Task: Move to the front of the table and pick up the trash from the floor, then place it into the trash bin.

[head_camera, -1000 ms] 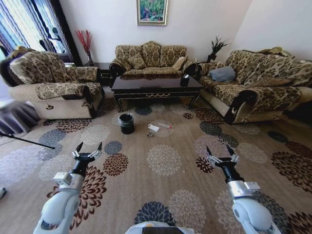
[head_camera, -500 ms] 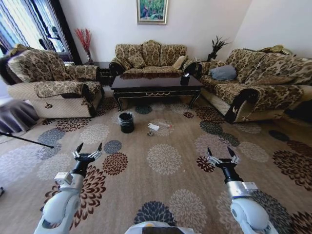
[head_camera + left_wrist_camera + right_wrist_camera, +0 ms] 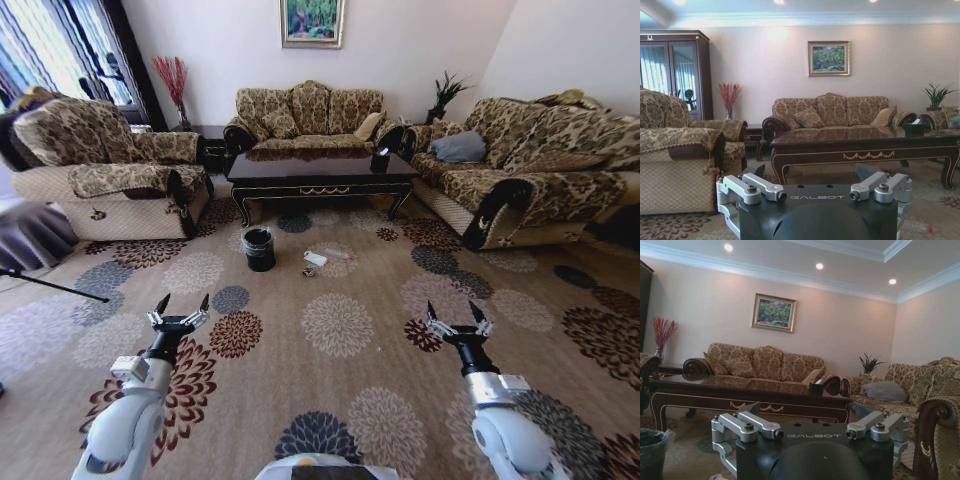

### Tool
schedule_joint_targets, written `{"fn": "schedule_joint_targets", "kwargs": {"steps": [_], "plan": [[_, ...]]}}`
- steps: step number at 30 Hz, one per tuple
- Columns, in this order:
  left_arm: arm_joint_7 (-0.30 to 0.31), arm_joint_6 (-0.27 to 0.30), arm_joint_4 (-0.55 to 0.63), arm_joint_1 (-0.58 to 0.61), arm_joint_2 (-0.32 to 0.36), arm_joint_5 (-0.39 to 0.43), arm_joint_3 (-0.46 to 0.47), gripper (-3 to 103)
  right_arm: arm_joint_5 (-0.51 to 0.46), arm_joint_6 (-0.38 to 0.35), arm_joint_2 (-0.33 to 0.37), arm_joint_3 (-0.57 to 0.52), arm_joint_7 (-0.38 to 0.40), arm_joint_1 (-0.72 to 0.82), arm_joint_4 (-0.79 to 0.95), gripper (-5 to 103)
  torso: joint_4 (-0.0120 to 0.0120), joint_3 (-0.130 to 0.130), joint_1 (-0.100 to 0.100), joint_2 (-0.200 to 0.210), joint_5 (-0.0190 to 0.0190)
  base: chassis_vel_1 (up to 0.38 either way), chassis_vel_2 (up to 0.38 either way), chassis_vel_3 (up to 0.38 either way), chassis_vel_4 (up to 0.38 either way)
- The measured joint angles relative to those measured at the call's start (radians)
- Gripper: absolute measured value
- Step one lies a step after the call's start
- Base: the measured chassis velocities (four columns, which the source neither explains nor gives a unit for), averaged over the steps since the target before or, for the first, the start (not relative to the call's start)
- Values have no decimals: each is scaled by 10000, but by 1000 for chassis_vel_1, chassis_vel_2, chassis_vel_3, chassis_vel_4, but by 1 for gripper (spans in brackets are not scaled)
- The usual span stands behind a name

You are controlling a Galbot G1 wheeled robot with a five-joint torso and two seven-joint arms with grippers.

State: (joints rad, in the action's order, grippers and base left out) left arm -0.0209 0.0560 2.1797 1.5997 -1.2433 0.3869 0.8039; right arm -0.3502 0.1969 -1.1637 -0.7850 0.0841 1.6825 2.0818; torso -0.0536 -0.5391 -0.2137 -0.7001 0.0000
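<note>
The table (image 3: 320, 172) stands ahead in front of the far sofa, also seen as table (image 3: 865, 145) and table (image 3: 740, 390). On the carpet before it lie the trash pieces: a white paper piece (image 3: 315, 260), a clear bottle (image 3: 335, 255) and a small dark ball (image 3: 308, 272). The bottle (image 3: 917, 227) shows low in the left wrist view. The black trash bin (image 3: 259, 249) stands just left of them, also bin (image 3: 650, 452). My left gripper (image 3: 184, 300) and right gripper (image 3: 452, 310) are held forward above the carpet, both open and empty, well short of the trash.
Patterned sofas flank the room: an armchair (image 3: 110, 170) on the left, a long sofa (image 3: 520, 180) on the right. A black tissue box (image 3: 379, 162) sits on the table. A thin dark rod (image 3: 50, 285) lies at the left. Flowered carpet stretches between me and the trash.
The whole head view has shifted slightly, so the camera has moved; the room's things stay put. Both arms keep the same pose, grippers open.
</note>
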Motion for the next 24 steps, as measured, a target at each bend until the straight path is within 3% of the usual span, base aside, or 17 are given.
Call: {"fn": "schedule_joint_targets", "kwargs": {"steps": [24], "plan": [[-29, -157, -97, 116, -228, -224, -63, 100, 164, 156, -146, 22, 40, 22, -204, 100, 0, 487, 344, 832, 0, 0, 0, 0, 0]]}}
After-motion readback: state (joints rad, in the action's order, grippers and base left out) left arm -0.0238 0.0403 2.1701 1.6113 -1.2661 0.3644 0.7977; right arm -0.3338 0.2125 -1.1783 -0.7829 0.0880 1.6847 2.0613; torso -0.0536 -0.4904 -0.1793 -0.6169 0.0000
